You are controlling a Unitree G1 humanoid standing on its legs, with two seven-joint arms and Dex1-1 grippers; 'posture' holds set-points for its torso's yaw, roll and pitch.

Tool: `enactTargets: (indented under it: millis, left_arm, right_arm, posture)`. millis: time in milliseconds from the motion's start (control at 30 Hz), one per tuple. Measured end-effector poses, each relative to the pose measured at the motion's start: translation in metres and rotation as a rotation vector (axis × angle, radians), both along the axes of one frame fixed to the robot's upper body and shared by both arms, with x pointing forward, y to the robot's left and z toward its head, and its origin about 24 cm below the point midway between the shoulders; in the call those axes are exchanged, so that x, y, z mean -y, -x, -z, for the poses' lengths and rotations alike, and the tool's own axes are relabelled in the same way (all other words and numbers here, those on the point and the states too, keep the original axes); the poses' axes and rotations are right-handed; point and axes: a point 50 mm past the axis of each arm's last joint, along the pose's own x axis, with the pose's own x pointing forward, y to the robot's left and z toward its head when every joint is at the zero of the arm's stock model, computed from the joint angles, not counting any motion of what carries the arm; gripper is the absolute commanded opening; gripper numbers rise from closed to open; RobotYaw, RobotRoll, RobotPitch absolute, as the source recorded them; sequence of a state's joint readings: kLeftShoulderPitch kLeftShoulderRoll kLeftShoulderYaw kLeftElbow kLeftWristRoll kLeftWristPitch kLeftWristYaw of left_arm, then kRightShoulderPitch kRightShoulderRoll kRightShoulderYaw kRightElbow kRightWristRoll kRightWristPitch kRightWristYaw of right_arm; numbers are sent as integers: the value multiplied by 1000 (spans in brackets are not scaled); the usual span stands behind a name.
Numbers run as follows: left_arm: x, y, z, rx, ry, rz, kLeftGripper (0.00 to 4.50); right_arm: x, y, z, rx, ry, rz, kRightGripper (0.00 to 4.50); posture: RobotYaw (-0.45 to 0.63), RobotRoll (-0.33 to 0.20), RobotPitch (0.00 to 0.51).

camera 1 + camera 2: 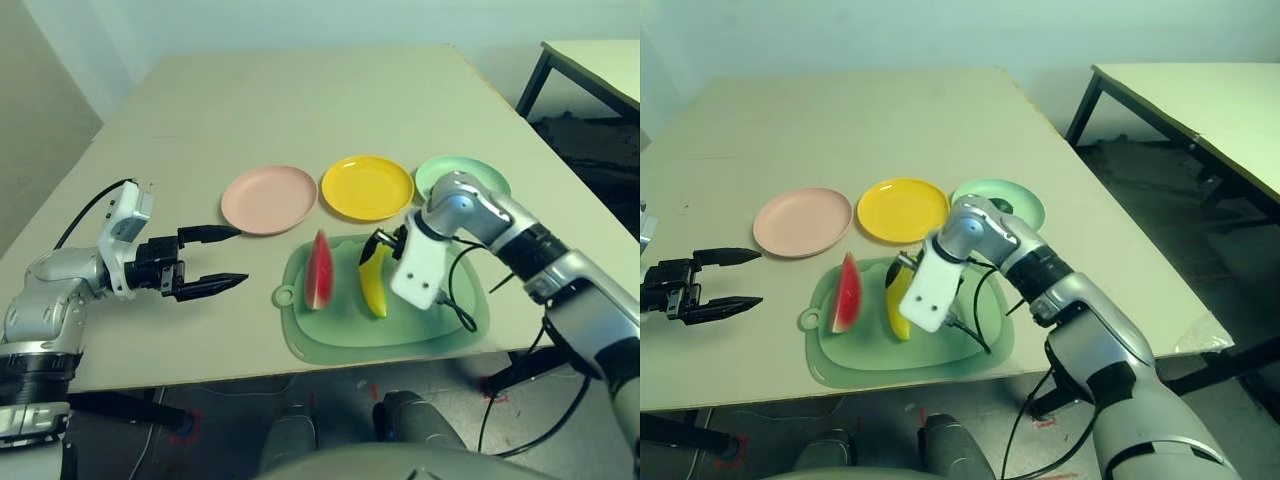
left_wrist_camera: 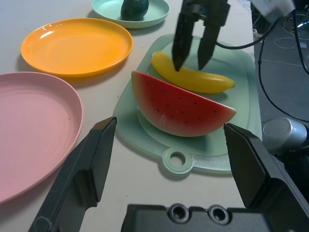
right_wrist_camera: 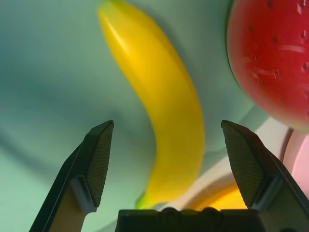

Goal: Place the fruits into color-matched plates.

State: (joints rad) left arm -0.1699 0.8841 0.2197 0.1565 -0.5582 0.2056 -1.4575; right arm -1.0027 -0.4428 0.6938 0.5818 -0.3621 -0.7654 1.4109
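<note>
Right jaws (image 3: 167, 123), spread and empty, hover over the banana (image 3: 166, 111); left jaws (image 2: 171, 124) gape near the watermelon (image 2: 178, 106). The avocado (image 2: 134, 8) (dark green) sits on the mint plate (image 2: 157, 13).

Clocked from the robot's side, the watermelon (image 2: 181, 106) has the banana (image 2: 193, 77) at three, yellow plate (image 2: 77, 48) at one, pink plate (image 2: 36, 130) at eleven; avocado (image 2: 134, 8) on mint plate (image 2: 157, 14). The blurred right gripper (image 2: 189, 67) seems over the banana.
</note>
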Motion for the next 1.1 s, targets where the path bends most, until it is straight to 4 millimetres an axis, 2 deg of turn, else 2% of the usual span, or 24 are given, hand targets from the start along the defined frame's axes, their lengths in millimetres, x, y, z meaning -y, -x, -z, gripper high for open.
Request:
enactTargets:
  millis: [267,367,567,867,933,1100]
  left_arm:
    - [0,0,0,8,2,-14,4500]
    - [-1,0,-1,17,1,-20,4500]
    - [0,0,-2,26,9,-27,4500]
    - [0,-1,-3,34,9,-27,4500]
    - [1,-4,-3,34,28,-42,4500]
    - [3,-13,-11,55,98,-107,4500]
  right_arm:
    - [0,-1,6,-13,46,17,4482]
    - [2,0,7,-23,58,25,3861]
    - [9,2,11,-48,76,38,1697]
    - [17,1,11,-59,83,57,1676]
    - [18,-5,8,-70,82,93,1676]
    - [18,-38,-43,16,-36,250,1676]
  posture:
    - [-48,0,49]
    - [-46,0,49]
    - [-60,0,50]
    - [-65,0,47]
    - [-65,0,48]
    - [-67,0,47]
